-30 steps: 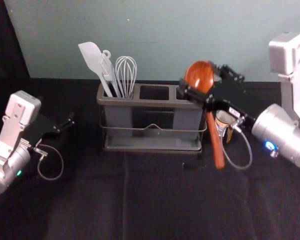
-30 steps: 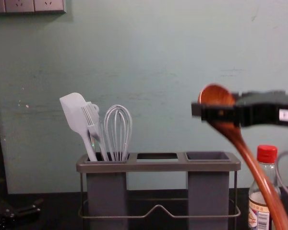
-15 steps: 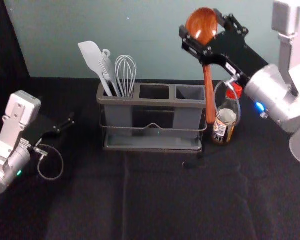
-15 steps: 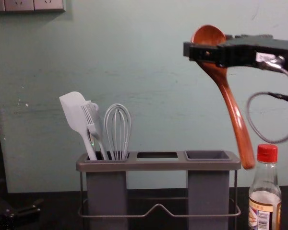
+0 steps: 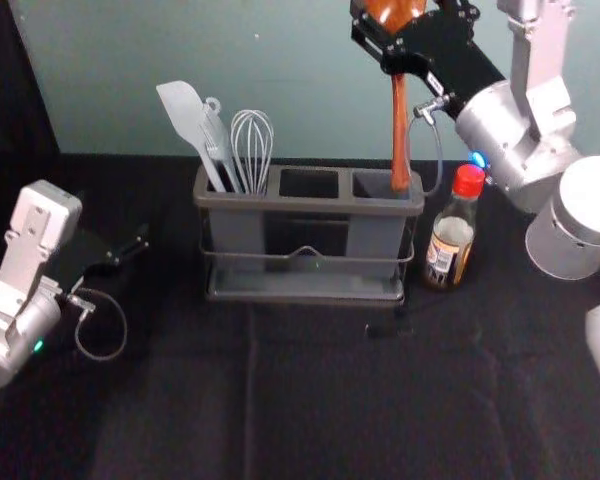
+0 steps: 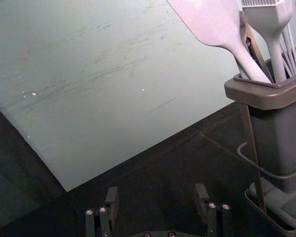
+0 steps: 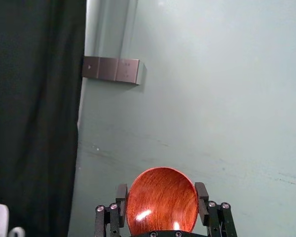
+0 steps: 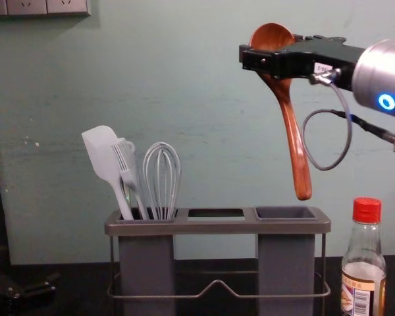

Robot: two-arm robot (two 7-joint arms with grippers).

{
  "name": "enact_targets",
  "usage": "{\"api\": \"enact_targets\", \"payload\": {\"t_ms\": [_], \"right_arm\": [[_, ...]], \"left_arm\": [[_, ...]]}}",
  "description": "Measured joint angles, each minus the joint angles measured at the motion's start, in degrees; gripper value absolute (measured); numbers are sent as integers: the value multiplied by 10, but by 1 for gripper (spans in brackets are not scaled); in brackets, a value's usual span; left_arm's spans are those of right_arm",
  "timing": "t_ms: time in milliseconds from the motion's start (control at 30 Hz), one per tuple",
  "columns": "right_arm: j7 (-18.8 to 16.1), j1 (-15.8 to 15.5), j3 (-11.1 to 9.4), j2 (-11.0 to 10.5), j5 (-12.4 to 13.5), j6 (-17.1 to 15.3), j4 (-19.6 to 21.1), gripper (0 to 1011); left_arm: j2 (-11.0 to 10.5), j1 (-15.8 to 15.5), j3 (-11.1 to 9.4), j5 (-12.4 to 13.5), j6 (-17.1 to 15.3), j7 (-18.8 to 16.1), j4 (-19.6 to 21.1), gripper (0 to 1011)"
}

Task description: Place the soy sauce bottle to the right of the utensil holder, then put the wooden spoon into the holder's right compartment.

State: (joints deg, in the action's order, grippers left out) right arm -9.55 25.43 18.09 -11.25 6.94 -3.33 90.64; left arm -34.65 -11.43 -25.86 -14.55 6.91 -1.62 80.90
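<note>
High at the back right, my right gripper (image 5: 405,30) is shut on the bowl of the wooden spoon (image 5: 399,130); in the right wrist view the right gripper (image 7: 162,202) clasps the spoon's bowl (image 7: 162,200) from both sides. The handle hangs down, its tip above the right compartment of the utensil holder (image 8: 217,228) in the chest view. The soy sauce bottle (image 5: 452,235) stands upright just right of the holder. My left gripper (image 5: 135,248) is parked at the left; in the left wrist view the left gripper (image 6: 157,202) is open and holds nothing.
A spatula (image 8: 105,158), a brush (image 8: 126,164) and a whisk (image 8: 161,181) stand in the holder's left compartment. The wall (image 5: 330,80) rises behind the table. Black cloth (image 5: 310,390) covers the table.
My right gripper has risen and moved back and left with the spoon, whose handle has swung from beside the bottle to over the right compartment. The bottle and left arm have stayed put.
</note>
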Motion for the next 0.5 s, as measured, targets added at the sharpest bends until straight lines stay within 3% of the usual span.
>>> {"api": "enact_targets", "payload": {"t_ms": [267,500], "right_arm": [[-5,34,1,21,-22,6,-55,840],[-15,41,0,29,-30,19,-79,840]], "left_arm": [[0,0,0,0,0,0,0,1005],[0,0,0,0,0,0,0,1005]]}}
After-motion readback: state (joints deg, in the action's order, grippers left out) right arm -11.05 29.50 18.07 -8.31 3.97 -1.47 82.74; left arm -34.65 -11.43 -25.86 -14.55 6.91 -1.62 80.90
